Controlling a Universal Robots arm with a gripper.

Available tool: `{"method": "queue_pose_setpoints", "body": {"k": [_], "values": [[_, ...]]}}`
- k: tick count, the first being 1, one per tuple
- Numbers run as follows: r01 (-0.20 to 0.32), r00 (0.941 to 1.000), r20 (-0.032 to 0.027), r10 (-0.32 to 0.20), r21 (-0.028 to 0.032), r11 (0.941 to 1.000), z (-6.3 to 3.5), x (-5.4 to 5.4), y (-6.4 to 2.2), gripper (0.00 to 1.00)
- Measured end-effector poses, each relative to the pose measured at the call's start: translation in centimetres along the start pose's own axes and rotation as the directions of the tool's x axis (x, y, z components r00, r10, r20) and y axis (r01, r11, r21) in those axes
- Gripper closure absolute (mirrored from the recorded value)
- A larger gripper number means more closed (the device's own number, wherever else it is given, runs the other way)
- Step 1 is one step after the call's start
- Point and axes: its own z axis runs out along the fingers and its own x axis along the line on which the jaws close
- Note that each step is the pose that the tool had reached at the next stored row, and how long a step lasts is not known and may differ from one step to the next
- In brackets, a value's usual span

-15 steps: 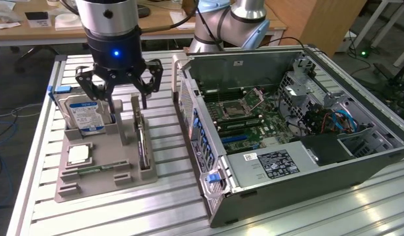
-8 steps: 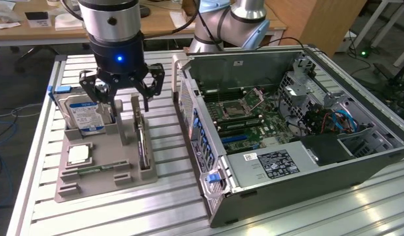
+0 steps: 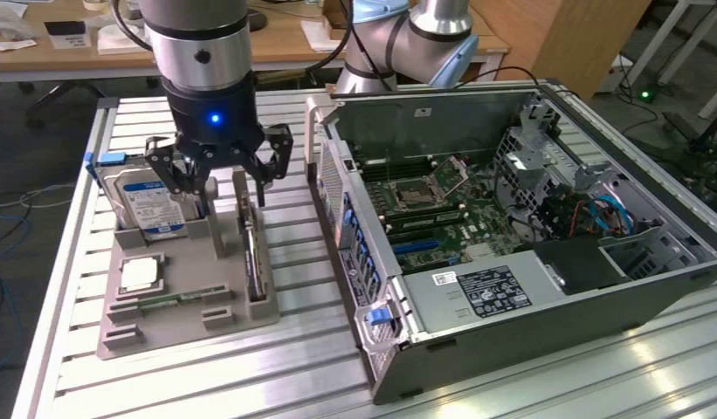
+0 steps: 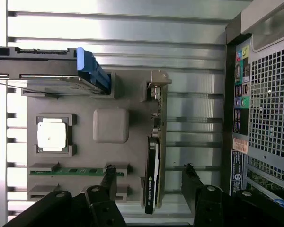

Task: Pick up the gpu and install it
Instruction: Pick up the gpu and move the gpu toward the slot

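The gpu (image 3: 256,255) is a thin dark card standing on edge in a slot of the grey holder (image 3: 177,333), on the side nearest the computer case. In the wrist view the gpu (image 4: 154,163) shows edge-on, its metal bracket (image 4: 157,84) at the far end. My gripper (image 3: 223,185) hangs open above the holder, clear of the card. Seen from the wrist, the gripper (image 4: 149,169) has one finger on each side of the card's line and nothing between its pads.
The holder (image 4: 111,156) also carries a blue-labelled hard drive (image 3: 142,202) standing upright, a square processor (image 4: 51,135) and a green memory stick (image 4: 71,171). An open computer case (image 3: 510,218) lies at the exterior view's right, motherboard exposed. Everything rests on a slatted aluminium table (image 3: 277,375).
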Motion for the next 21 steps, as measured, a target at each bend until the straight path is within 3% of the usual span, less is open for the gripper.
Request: {"method": "queue_pose_setpoints", "body": {"k": [21], "values": [[-0.015,0.9999,0.0007,0.015,0.0002,0.9999,3.24,-0.1,-0.55,0.34]]}}
